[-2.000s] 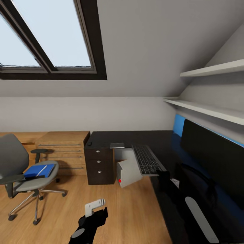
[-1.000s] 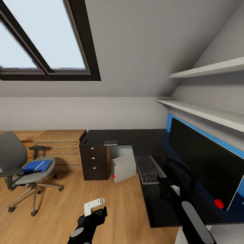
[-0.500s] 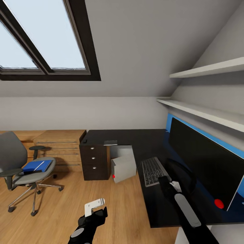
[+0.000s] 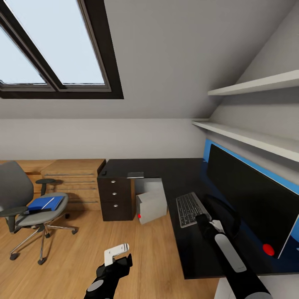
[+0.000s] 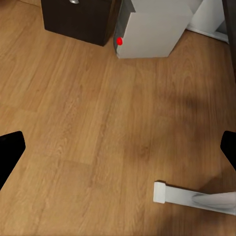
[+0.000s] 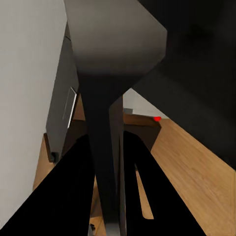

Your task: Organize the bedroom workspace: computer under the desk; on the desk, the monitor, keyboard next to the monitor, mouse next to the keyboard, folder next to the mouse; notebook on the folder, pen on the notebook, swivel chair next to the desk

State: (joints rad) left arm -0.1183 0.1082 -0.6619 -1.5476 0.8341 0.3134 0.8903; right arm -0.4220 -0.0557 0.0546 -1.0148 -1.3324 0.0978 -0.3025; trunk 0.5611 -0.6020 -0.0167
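My right gripper (image 4: 204, 219) is shut on the near end of the keyboard (image 4: 189, 208), which lies on the black desk (image 4: 166, 168) in front of the monitor (image 4: 249, 191). In the right wrist view the keyboard (image 6: 101, 123) runs edge-on between the dark fingers. The grey computer (image 4: 151, 204) stands under the desk. The thin grey notebook (image 4: 136, 175) lies on the desk above the drawers. At the far left, the swivel chair (image 4: 18, 195) carries the blue folder (image 4: 41, 204) with the white pen (image 4: 49, 202) on it. My left gripper (image 4: 116, 252) hangs open over the floor.
A wooden cabinet (image 4: 74, 178) stands against the back wall left of the black drawers (image 4: 116, 197). Two white shelves (image 4: 249, 137) run above the monitor. The left wrist view looks down on wooden floor (image 5: 98, 113), the computer (image 5: 152, 32) and a white bar (image 5: 189, 196).
My right gripper has carried the keyboard to the right, closer to the monitor. Two seconds ago the whole view stood differently; the camera moved. The left arm is unchanged.
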